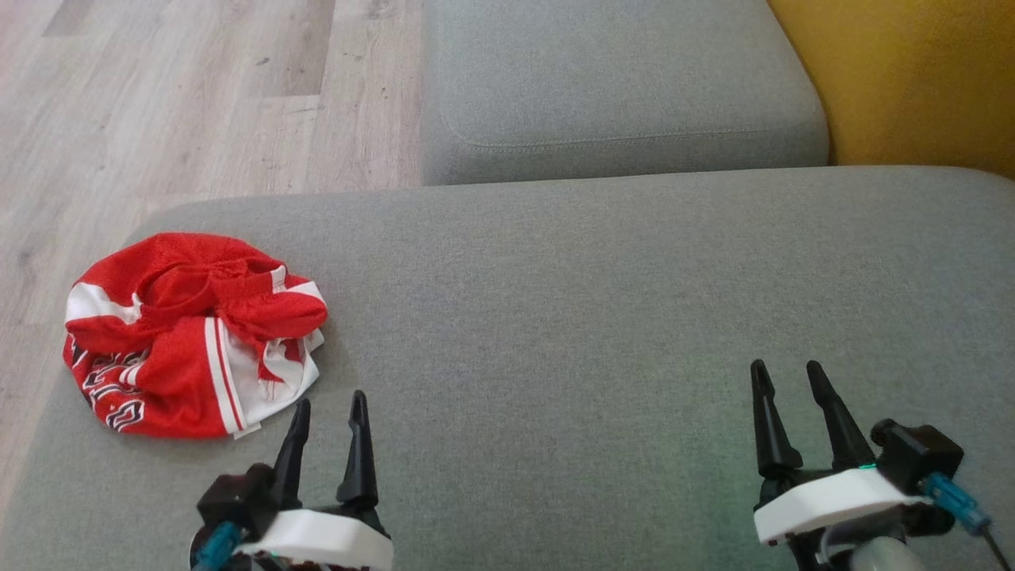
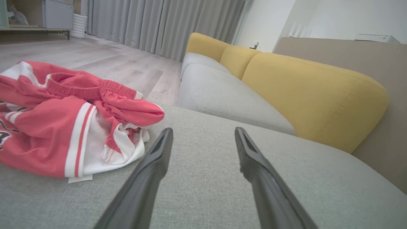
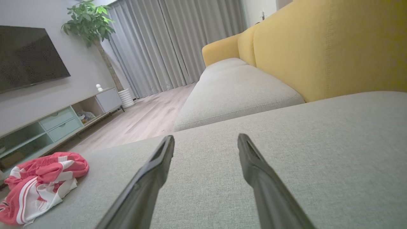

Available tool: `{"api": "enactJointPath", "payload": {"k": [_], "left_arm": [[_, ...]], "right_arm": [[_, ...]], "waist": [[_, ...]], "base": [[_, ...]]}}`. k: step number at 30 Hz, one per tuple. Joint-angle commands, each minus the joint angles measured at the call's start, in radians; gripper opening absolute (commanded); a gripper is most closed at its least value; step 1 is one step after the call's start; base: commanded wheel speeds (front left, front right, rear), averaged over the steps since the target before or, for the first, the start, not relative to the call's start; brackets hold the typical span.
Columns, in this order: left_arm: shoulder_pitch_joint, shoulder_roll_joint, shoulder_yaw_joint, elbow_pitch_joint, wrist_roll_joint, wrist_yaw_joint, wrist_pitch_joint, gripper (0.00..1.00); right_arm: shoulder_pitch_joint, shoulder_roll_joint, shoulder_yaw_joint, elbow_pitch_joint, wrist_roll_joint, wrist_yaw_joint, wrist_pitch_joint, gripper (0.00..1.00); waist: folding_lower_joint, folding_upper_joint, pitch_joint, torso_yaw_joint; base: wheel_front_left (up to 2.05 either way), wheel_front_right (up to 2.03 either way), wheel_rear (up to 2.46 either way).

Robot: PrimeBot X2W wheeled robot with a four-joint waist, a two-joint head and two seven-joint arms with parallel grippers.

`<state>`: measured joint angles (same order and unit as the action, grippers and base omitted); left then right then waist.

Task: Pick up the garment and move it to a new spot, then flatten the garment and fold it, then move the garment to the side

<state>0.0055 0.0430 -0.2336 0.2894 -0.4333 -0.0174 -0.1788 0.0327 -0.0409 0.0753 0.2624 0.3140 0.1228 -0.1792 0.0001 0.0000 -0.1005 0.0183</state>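
Red-and-white garment, crumpled, lies at the grey cushion's nine o'clock edge. Left gripper, fingers wide and empty, sits just beside it at five o'clock; right gripper, equally wide, is well apart. Step: first pick-up, likely needing a left reach toward ten o'clock.

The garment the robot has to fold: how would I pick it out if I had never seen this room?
Find the wide grey sofa seat in front of the robot. At its left edge, near the wooden floor, lies the garment. It is a crumpled red heap with white stripes, the only bright, loose thing on the grey fabric.
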Motion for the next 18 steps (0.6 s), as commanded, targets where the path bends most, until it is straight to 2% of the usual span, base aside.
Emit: {"api": "enactJointPath", "payload": {"k": [1,18], "left_arm": [[-0.057,0.006,0.012,-0.034,0.038,0.006,-0.018,1.00],[-0.080,0.007,-0.013,0.006,0.223,0.026,-0.069,1.00]], "right_arm": [[-0.027,-0.008,0.025,-0.040,-0.043,0.006,-0.018,1.00],[-0.025,-0.009,0.030,-0.038,-0.264,0.008,-0.068,1.00]], "waist": [[-0.0001,0.0000,-0.001,0.001],[-0.0001,0.0000,-0.023,0.004]], "base": [[0.00,0.00,0.00],[0.00,0.00,0.00]]}}
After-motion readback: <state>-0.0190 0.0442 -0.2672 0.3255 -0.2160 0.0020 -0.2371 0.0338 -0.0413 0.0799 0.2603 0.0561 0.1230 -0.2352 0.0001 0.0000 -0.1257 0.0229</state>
